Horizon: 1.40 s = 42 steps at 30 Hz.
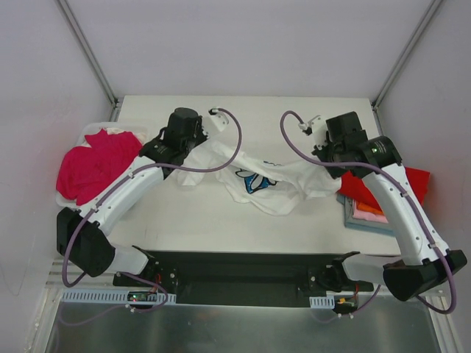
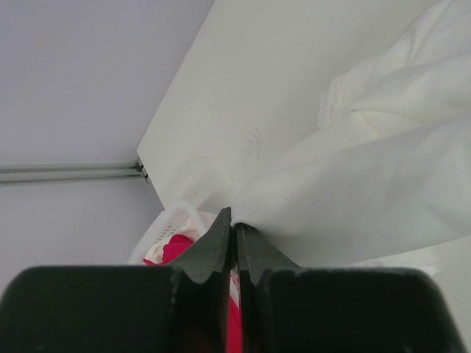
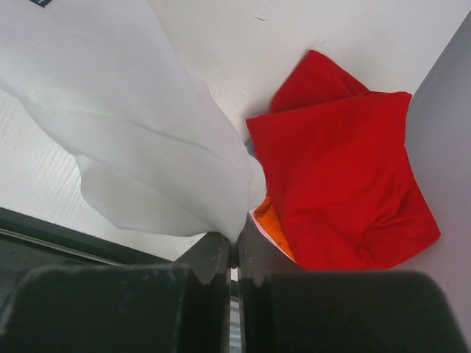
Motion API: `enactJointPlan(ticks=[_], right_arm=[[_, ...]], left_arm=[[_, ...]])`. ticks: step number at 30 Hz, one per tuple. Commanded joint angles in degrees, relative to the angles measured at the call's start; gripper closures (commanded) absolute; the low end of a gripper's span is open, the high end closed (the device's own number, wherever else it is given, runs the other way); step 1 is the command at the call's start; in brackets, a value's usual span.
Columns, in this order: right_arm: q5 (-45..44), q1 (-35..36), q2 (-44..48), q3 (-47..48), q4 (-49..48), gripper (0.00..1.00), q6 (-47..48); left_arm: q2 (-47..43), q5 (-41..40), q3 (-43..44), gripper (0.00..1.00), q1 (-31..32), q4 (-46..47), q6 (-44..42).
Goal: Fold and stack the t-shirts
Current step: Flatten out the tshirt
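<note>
Crosswise, white t-shirt [image 1: 283,184], long axis left-right

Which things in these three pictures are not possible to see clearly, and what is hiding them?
- Top view: the print on the white t-shirt is partly folded into its own cloth; no lettering is readable.
- Top view: the stack under the red t-shirt is covered by it and the right arm; only edges show.
- Left wrist view: the basket is mostly blocked by the left gripper.
</note>
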State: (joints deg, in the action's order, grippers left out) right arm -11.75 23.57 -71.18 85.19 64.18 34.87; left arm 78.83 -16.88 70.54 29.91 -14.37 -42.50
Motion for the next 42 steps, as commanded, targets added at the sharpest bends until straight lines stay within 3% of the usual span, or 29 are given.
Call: enactJointPlan(ticks=[1, 8, 11, 15, 19, 25, 32, 36, 42], right_arm=[[-1.78, 0.07, 1.31, 1.65, 1.04, 0.99, -0.51], [-2.14, -5.80, -8.69, 9.62, -5.46, 0.99, 0.98], [-1.70, -9.41, -15.36, 16.22, -7.14, 0.99, 1.95], [-2.57, -12.67, -25.55, 35.25, -4.60, 0.99, 3.45], [-3.19, -15.30, -31.04, 45.66, -3.01, 0.99, 3.36], [-3.46, -16.89, -22.81, 40.68, -9.68, 0.99, 1.08], [-2.23, -17.42, -7.61, 29.79, -14.78, 0.99, -1.12], [-1.70, -17.51, -2.31, 30.12, -12.68, 0.99, -0.86], [-2.58, -17.42, 1.04, 29.60, -13.30, 0.98, 0.02]], left_arm=[[-2.02, -1.22, 0.91, 1.00, -0.20, 1.36, -0.65], [8.52, -1.31, 8.37, 1.00, -2.13, 6.02, -0.39], [15.55, -1.57, 17.06, 1.00, -4.32, 6.46, -0.39], [27.22, -4.38, 34.25, 1.00, -7.40, 6.46, -2.84], [32.53, -6.58, 45.46, 1.00, -9.60, 6.37, -2.68], [28.06, -6.85, 48.90, 1.00, -11.01, 6.46, 0.22], [14.00, -4.39, 38.21, 1.00, -10.49, 6.46, 1.46], [5.22, -4.65, 32.65, 1.00, -8.65, 6.37, -0.82], [-0.07, -2.72, 31.23, 1.00, -8.29, 6.46, 0.75]])
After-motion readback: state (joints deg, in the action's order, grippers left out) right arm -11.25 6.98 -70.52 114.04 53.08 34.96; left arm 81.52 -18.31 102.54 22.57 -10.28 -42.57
